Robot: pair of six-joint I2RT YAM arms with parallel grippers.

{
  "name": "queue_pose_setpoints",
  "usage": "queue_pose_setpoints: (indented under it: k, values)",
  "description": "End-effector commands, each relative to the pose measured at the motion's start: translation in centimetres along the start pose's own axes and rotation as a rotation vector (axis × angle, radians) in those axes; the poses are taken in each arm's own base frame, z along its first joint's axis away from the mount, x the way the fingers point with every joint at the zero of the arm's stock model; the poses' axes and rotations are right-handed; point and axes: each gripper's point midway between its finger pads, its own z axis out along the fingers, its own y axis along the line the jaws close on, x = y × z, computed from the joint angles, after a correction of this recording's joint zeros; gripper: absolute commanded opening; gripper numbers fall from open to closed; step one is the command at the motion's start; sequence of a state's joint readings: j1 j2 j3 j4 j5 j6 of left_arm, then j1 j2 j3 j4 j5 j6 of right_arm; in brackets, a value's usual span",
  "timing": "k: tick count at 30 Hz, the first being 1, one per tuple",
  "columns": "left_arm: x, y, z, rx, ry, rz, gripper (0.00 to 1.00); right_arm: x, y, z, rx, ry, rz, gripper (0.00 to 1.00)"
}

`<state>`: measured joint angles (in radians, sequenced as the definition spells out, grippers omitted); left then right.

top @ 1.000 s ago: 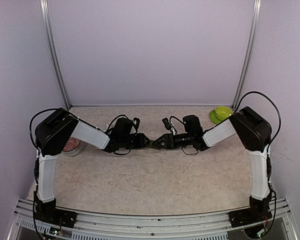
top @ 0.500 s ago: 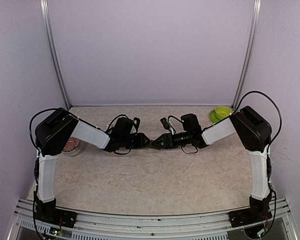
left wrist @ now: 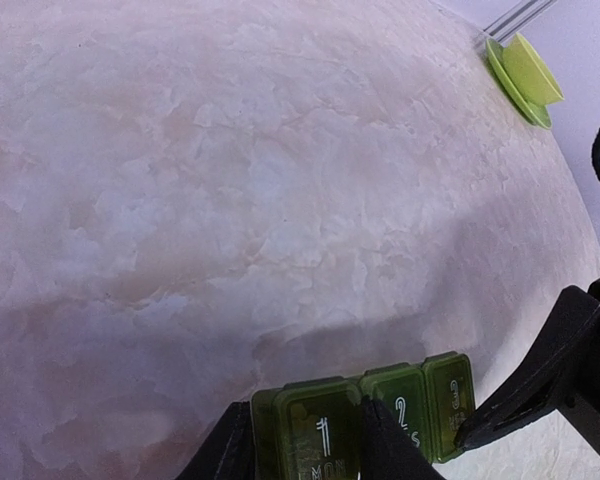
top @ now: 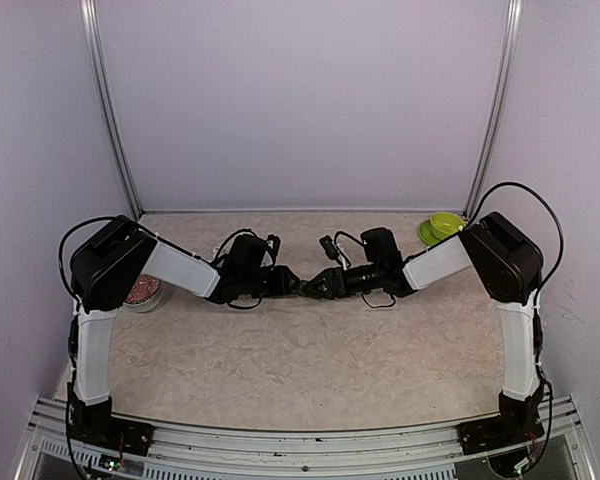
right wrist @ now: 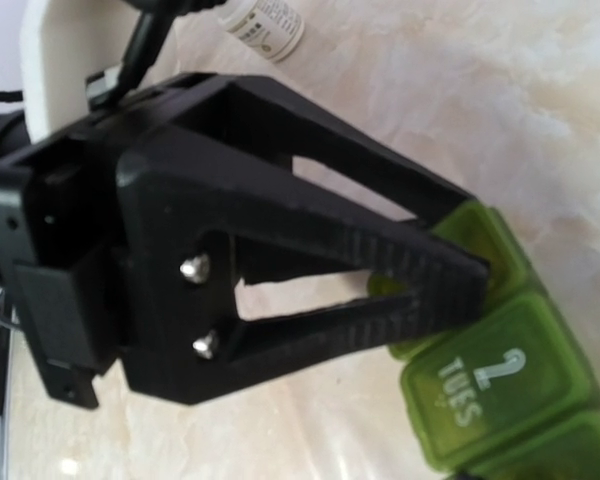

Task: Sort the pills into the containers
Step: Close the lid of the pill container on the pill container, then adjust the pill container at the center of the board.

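The small dark green plastic strip of three joined lidded compartments (left wrist: 410,400) is located at mid-table between both arms, over the beige marbled tabletop (left wrist: 230,200). The left gripper (left wrist: 302,445) is clamped narrowly across the compartment marked 1. One black finger (left wrist: 530,385) of the right gripper (top: 318,287) touches the strip's end at compartment 3; whether that gripper stands wide or narrow cannot be determined. A lime-green bowl (top: 443,227) stands at the far right corner.

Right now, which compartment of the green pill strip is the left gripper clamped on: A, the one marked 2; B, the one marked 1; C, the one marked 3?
B: the left gripper straddles the compartment marked 1 of the pill strip, with 2 and 3 sticking out beyond it.
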<state>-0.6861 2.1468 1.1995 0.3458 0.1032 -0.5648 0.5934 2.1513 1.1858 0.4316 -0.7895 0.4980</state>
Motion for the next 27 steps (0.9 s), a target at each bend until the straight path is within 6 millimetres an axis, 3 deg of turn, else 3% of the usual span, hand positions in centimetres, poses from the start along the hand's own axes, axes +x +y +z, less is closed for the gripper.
queue_pose_setpoints:
  k: [1, 6, 11, 21, 27]
  values:
    - [4.8, 2.8, 0.5, -0.095, 0.146, -0.007, 0.35, 1.2, 0.1, 0.3, 0.022, 0.065, 0.03, 0.68]
    - [4.3, 1.8, 0.2, -0.049, 0.131, -0.024, 0.37, -3.9, 3.6, -1.0, 0.005, -0.003, -0.088, 0.74]
    - [3.9, 1.3, -0.4, -0.032, 0.124, -0.031, 0.4, -6.5, 5.8, -3.3, 0.032, -0.057, -0.14, 0.8]
    - [3.3, -1.0, -1.1, 0.018, 0.116, -0.033, 0.46, -6.0, 7.1, -8.1, 0.124, -0.134, -0.15, 0.87]
    - [3.4, -2.6, -1.2, 0.07, 0.12, -0.036, 0.48, -4.9, 6.4, -9.8, 0.155, -0.15, -0.132, 0.88]
